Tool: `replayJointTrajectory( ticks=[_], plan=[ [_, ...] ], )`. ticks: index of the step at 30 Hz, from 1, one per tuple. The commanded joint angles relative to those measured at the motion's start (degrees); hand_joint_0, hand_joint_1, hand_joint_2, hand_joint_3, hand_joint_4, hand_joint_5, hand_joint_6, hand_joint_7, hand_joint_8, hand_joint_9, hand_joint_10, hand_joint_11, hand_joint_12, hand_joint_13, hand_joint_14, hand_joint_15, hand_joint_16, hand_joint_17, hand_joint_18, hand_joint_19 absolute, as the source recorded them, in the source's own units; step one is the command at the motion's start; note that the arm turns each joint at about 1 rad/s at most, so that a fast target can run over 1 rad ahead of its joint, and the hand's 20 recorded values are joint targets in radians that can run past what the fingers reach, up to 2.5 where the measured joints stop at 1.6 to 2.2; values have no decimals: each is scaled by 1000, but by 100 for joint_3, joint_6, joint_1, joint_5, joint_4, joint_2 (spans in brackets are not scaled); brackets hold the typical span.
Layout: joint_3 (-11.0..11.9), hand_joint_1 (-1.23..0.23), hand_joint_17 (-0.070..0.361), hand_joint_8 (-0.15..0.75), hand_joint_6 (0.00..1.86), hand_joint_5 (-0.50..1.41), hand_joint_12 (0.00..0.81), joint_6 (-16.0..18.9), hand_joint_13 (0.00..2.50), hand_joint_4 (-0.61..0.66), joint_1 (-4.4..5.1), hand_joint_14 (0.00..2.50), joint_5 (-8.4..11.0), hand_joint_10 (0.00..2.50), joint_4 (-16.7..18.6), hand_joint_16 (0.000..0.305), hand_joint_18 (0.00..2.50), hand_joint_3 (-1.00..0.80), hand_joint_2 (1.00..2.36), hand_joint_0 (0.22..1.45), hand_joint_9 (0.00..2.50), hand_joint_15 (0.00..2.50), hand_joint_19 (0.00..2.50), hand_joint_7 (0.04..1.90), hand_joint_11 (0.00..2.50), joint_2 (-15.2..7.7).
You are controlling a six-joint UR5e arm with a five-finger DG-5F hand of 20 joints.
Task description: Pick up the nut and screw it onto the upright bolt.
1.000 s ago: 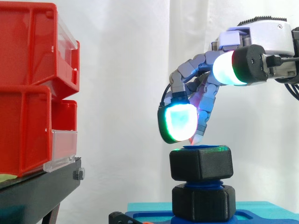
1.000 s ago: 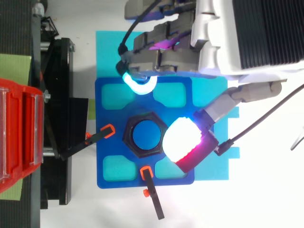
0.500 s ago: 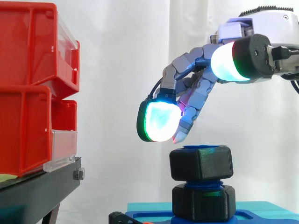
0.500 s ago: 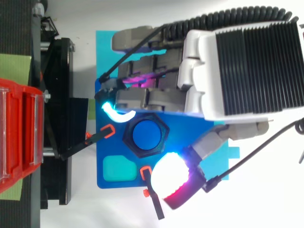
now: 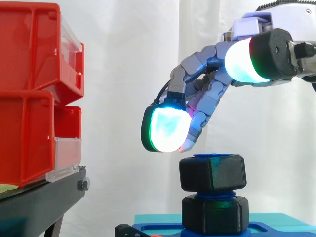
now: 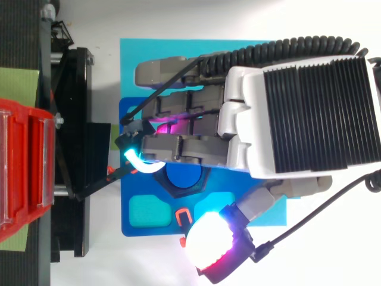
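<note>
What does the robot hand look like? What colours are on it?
The robot hand has a white shell with a black ribbed panel on its back. Its fingers are grey and built from chunky linked pieces. The thumb and one finger end in thick rounded pads set in black cases. The pads glow white and cyan-green, with some magenta and red.

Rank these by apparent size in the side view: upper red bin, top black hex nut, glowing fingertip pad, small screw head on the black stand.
1. Upper red plastic bin.
2. Top black hexagonal nut.
3. Glowing cyan-white fingertip pad: close to the nut, perhaps nearer the camera, so unsure.
4. Small grey screw head.
</note>
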Motion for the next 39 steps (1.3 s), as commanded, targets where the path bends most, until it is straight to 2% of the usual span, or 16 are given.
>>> replayJointTrajectory(
  ticks=[1,4,10,21,30,39],
  plan=[
    [-4,-113,74,220,503,-87,264,-9,581,195,2,0,-11,0,15,33,198,-500,1000,494,804,0,0,733,0,0],
    [-4,-103,76,211,502,-100,274,-9,522,187,2,0,-11,0,15,34,130,-500,1000,489,722,0,0,694,0,-9],
    [-250,-93,80,208,502,-129,292,0,426,165,2,0,-2,0,244,36,22,-500,1000,483,631,0,0,660,0,0],
    [-311,-96,81,214,502,-122,303,0,391,179,2,0,6,0,288,36,0,-500,1000,480,593,0,0,710,0,-9],
    [-320,-107,80,222,503,-103,303,0,388,196,2,0,6,0,235,35,0,-500,1000,486,596,0,0,814,0,0],
    [-320,-132,72,228,504,-69,294,0,420,242,-33,0,-29,0,200,32,0,-500,1000,502,634,0,0,1064,0,0]
  ],
)
